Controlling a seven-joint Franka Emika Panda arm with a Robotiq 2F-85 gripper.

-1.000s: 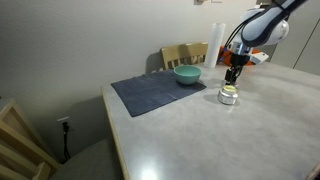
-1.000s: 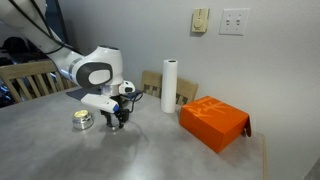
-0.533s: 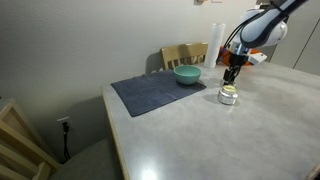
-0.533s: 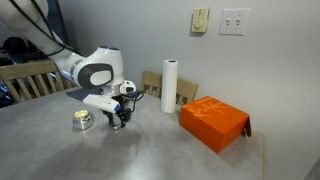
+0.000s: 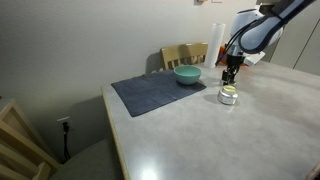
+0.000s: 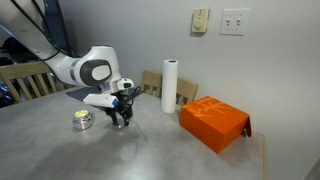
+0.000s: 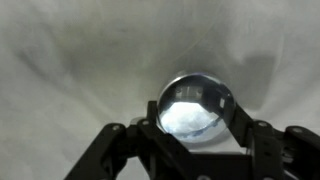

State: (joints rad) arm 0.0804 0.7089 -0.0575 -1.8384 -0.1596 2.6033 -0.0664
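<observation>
Clamping a shiny round thing (image 7: 195,105), the tool (image 6: 122,118) hovers; tin (image 6: 82,120) just beside it.

The tool (image 6: 122,117) has edged slightly sideways, still beside the tin (image 6: 82,120).

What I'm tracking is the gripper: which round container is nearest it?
The small silver tin, right beside the gripper; the teal bowl sits farther off, on the dark mat.

Small round silver tin (image 6: 82,120) stands upright on the grey table (image 6: 150,152)
</observation>
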